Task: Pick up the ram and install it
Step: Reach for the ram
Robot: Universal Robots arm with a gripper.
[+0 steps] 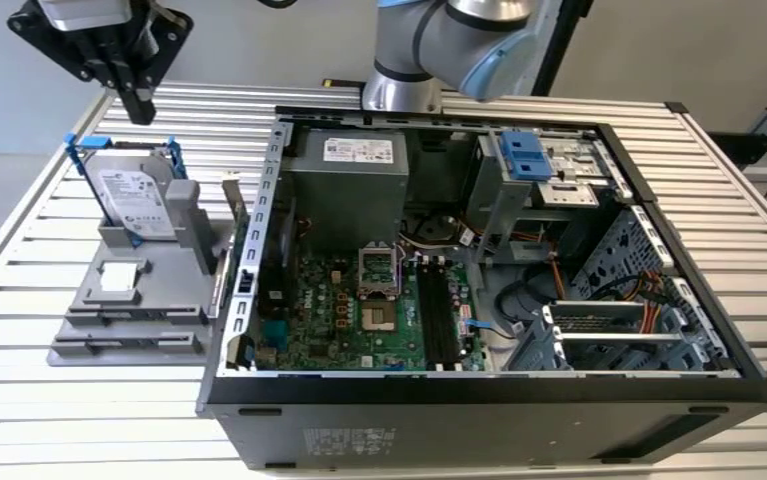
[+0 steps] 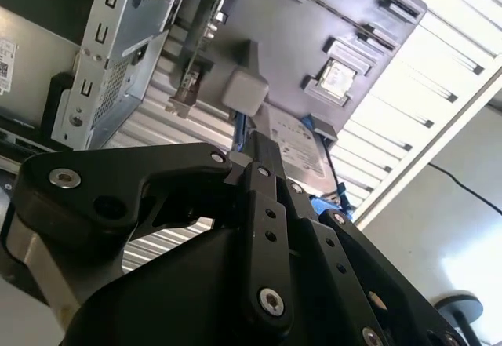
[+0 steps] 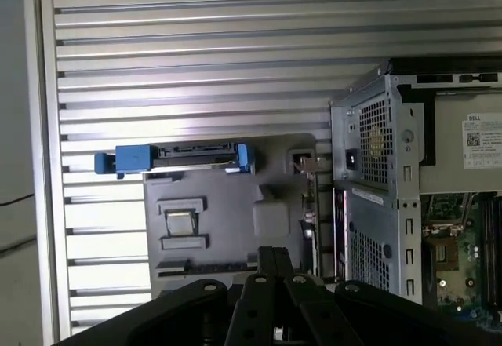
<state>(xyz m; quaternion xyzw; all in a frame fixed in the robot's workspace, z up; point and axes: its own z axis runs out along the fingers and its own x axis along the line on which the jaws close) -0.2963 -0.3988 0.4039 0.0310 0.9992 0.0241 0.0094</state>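
Barely started: the claw hangs closed and empty above the drive at one end of the holder, and what looks like the ram sits on edge in the long slots at the holder's other end, not picked up.

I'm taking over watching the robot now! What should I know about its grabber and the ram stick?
Gripper: shut, holding nothing, up above the hard drive that stands on the grey holder.
Ram: not in the gripper. What looks like it sits in the long slots at the end of the holder away from the drive.
Done: nothing that shows.
Left: the whole job, both picking up the ram and installing it.
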